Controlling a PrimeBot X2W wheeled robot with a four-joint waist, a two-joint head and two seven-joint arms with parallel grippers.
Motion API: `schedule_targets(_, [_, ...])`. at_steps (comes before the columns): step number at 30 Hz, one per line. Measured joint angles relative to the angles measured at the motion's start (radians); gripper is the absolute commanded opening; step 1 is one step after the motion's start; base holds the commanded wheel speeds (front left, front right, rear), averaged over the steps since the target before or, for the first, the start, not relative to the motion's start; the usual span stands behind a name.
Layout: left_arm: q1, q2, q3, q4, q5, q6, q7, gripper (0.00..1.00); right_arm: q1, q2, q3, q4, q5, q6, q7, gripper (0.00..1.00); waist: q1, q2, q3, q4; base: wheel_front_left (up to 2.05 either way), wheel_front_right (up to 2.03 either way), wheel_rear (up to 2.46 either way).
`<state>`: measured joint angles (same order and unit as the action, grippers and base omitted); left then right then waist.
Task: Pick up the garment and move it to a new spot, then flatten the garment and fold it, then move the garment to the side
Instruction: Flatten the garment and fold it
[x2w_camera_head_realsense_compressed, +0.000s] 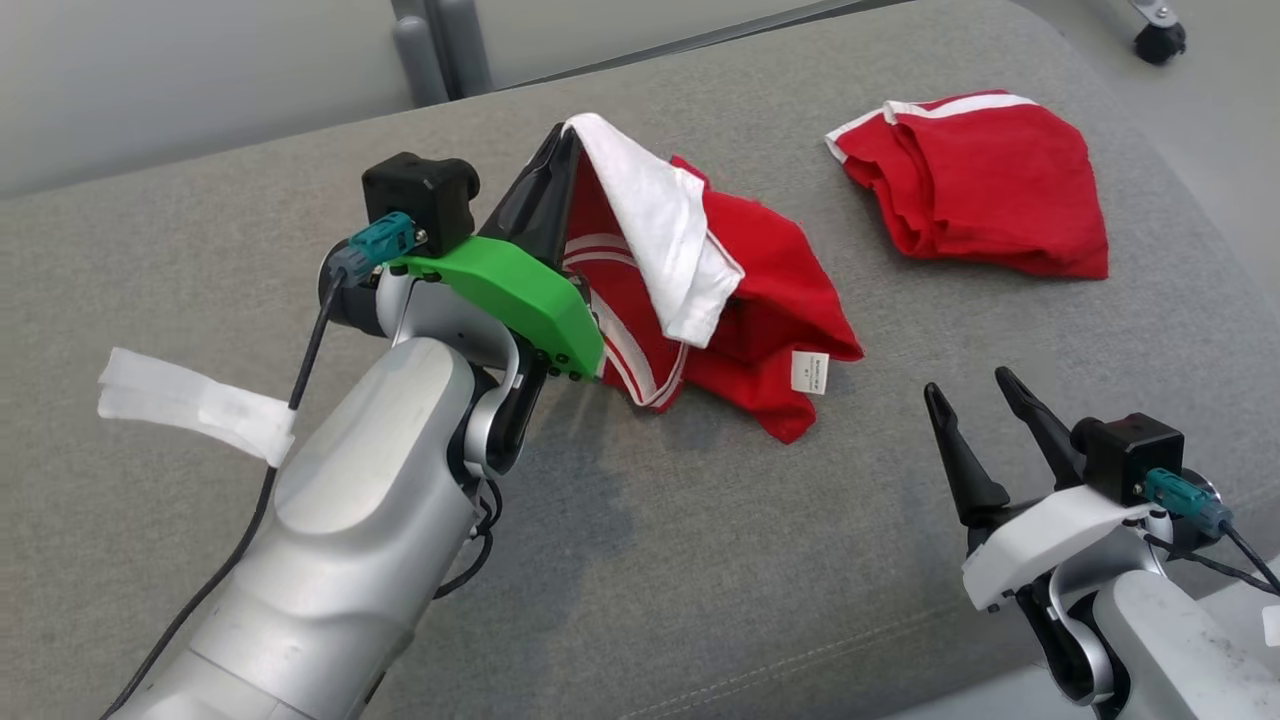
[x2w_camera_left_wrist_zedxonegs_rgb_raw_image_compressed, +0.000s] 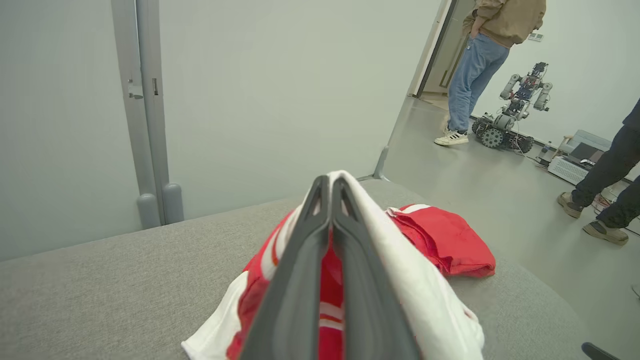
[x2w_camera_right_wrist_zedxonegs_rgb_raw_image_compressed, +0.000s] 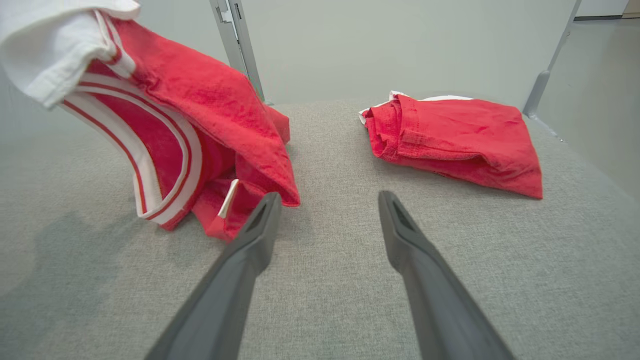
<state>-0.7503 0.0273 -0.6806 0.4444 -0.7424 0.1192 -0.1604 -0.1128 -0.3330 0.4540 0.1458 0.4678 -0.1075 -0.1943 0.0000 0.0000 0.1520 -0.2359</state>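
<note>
Head view | left jaws pinching garment (x2w_camera_head_realsense_compressed: 760, 260) | right jaws wide | bare cushion (x2w_camera_head_realsense_compressed: 700, 560) between

Soft red-and-white cloth garment (x2w_camera_head_realsense_compressed: 770, 285) on a matt grey woven cushion (x2w_camera_head_realsense_compressed: 700, 560) — fingers (x2w_camera_head_realsense_compressed: 537, 205) smooth dark plastic.

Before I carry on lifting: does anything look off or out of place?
The garment hangs bunched from the shut left gripper, with its white part draped over it. A loose white tape strip sticks out by the left arm's cable. Nothing looks torn or spilled.
</note>
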Motion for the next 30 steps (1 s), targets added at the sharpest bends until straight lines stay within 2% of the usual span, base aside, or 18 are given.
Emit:
schedule_targets(8, [0.050, 0.014, 0.052, 0.001, -0.001, 0.000, -0.040, 0.00, -0.012, 0.002, 0.034, -0.008, -0.015, 0.006, 0.002, 1.00, 0.0000, 0.0000, 0.018, 0.077, 0.00, 0.00, 0.00])
schedule_targets(22, [0.193, 0.088, 0.176, 0.006, -0.029, 0.005, -0.062, 0.00, -0.014, 0.008, 0.051, 0.028, -0.021, 0.010, 0.025, 1.00, 0.0000, 0.0000, 0.031, 0.110, 0.00, 0.00, 0.00])
schedule_targets(30, [0.280, 0.098, 0.214, 0.002, -0.029, 0.005, -0.070, 0.00, 0.000, 0.001, 0.048, 0.052, -0.016, 0.010, 0.042, 1.00, 0.0000, 0.0000, 0.030, 0.139, 0.00, 0.00, 0.00])
